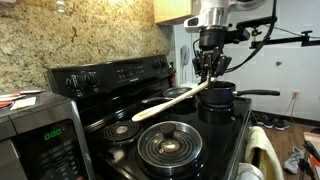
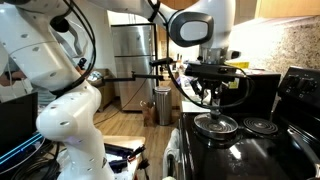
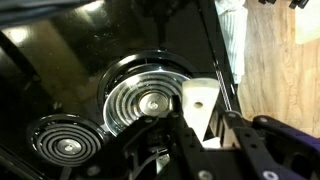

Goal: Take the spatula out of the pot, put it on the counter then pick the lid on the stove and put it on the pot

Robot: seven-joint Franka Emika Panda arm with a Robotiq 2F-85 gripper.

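Gripper (image 1: 208, 72) looks closed on the handle end of the long pale slender spatula (image 1: 170, 100). The spatula is held slanting away from it over the black coil stove (image 1: 120, 73), with the glass lid just below. It's probably light and stiff, though some swing from that long tail should be expected.

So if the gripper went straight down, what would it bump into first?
Most likely the glass lid just below; the spatula is held in the gripper. Depth is unclear.
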